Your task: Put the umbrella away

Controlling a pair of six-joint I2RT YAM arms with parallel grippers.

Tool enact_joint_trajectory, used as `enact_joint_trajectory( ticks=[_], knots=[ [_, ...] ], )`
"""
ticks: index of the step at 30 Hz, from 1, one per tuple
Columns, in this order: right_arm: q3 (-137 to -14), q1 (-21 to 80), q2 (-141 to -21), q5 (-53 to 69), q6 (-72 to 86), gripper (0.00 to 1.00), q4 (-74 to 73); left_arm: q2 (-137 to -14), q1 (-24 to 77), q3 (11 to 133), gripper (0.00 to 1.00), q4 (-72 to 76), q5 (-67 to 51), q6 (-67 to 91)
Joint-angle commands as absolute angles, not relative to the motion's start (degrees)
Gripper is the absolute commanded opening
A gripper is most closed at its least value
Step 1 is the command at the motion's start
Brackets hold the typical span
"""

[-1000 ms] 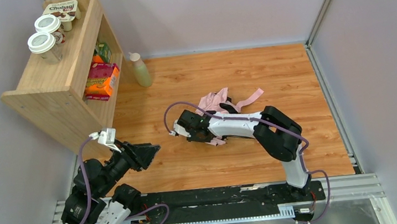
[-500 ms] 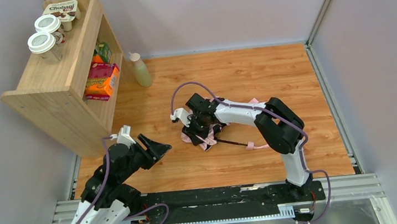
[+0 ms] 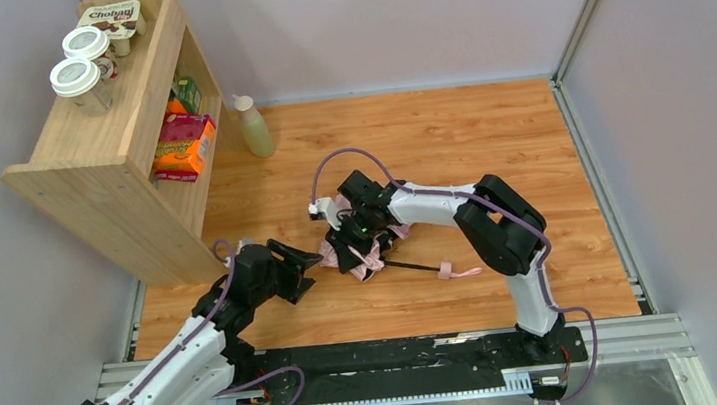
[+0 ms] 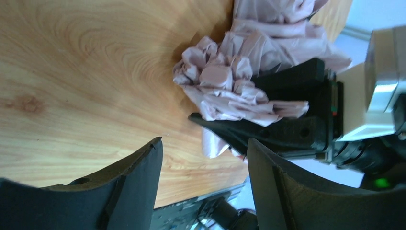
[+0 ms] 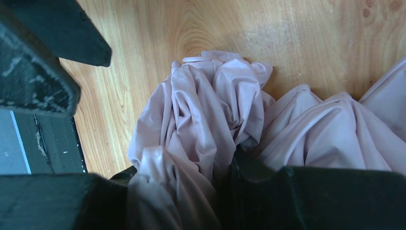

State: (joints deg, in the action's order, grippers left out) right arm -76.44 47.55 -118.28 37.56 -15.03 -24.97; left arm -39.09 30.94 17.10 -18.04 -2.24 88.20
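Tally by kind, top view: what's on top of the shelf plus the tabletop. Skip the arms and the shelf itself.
cups: 2
yogurt pack: 1
bottle: 1
umbrella: 1
Total: 5

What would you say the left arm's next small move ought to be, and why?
Probably ease the left gripper forward until its open jaws straddle the crumpled end of the umbrella, then close. The right gripper is shut on the bunched canopy, and that crumpled end pokes free just ahead of the left fingers, so a second grip looks within easy reach.
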Motion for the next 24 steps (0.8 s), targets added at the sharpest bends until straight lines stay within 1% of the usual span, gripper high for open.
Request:
enact_joint_trajectory(
  ticks=[1,9,13,17,19,22,24],
  knots=[
    [-68.12,49.04,-126.39,34.54,-13.71,0.0,-27.95,-40.95,30.76,16.0,0.72,-8.88,2.81,96.32],
    [-69.34,49.48,-125.77,33.31,-13.62,0.0,-28.92,-52.88,30.76,14.06,0.73,8.34,3.43,97.3],
    [-70.22,50.01,-125.77,32.87,-13.62,0.0,-29.44,-61.06,30.85,14.06,0.73,18.18,0.36,96.07],
    [-70.93,50.71,-125.07,31.82,-13.62,0.0,-29.97,-67.22,30.85,13.71,0.74,20.21,-2.54,96.24],
    [-71.19,50.98,-124.54,30.85,-13.62,0.0,-30.32,-68.55,30.94,13.8,0.74,17.95,-3.25,95.54],
    [-71.72,51.59,-123.58,29.71,-14.15,0.0,-30.59,-69.08,31.73,13.98,0.74,13.37,-0.18,94.13],
    [-72.16,52.2,-122.87,28.66,-14.15,0.0,-30.32,-71.44,31.9,13.97,0.73,13.79,-0.18,93.0]
  ],
)
